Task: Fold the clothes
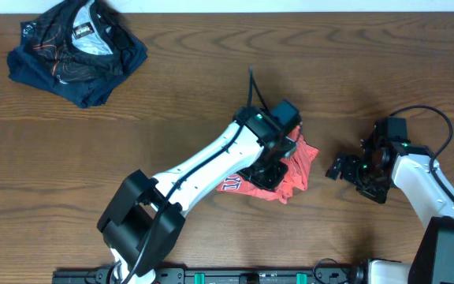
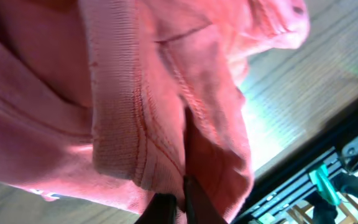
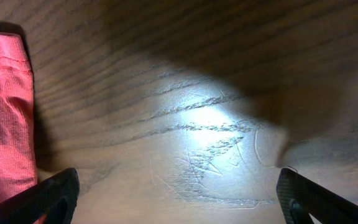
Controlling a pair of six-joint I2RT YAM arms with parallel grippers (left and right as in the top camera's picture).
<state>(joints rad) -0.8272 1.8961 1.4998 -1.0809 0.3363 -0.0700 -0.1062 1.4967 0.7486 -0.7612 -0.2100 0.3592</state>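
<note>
A crumpled red garment [image 1: 294,170] with white lettering lies at the table's middle. My left gripper [image 1: 265,172] is shut on a fold of it; in the left wrist view the red cloth [image 2: 154,106] fills the frame and the fingers [image 2: 176,208] pinch a hem. My right gripper [image 1: 344,167] is open and empty just right of the garment, low over bare wood; its view shows the garment's edge [image 3: 2,118] at far left, fingers [image 3: 179,199] wide apart. A dark navy garment pile [image 1: 77,49] lies at the far left corner.
The brown wood table [image 1: 180,87] runs across the whole view. A black rail with green parts [image 1: 235,276] lines the front edge.
</note>
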